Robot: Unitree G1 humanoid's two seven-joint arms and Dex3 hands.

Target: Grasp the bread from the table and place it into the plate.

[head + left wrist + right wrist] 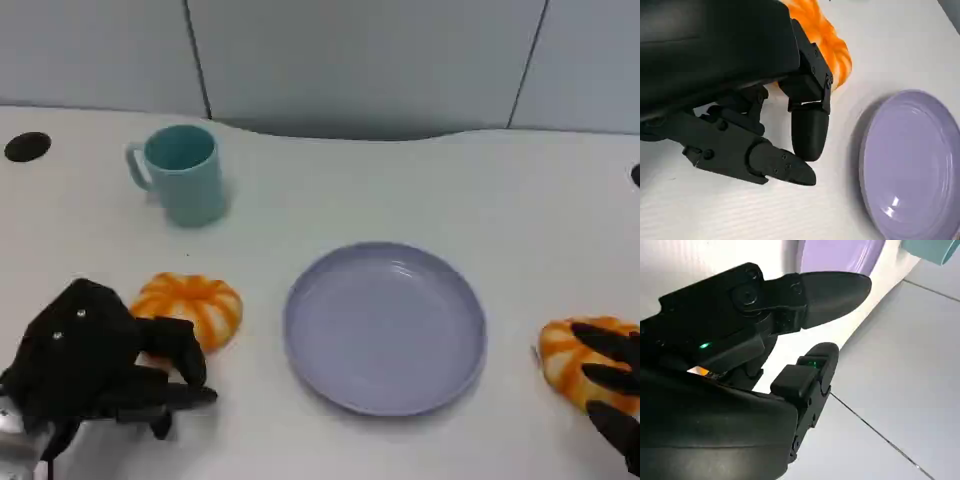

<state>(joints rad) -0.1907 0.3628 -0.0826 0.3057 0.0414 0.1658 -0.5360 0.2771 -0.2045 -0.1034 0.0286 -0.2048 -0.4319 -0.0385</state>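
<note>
Two orange-and-white striped breads lie on the white table. The left bread [197, 305] sits left of the lilac plate [385, 325], which holds nothing. My left hand [95, 360] is just in front of and left of this bread, fingers closed and holding nothing; the left wrist view shows the bread [832, 47] behind my fingers [807, 132] and the plate [910, 165] beyond. The right bread [562, 355] lies at the right edge, and my right hand [612, 385] has its fingers spread over it. In the right wrist view the fingers [825, 287] are stretched out and apart.
A teal mug [182, 172] stands at the back left, handle to the left. A black round hole [27, 146] sits in the table at the far left. The table's curved back edge meets a grey wall.
</note>
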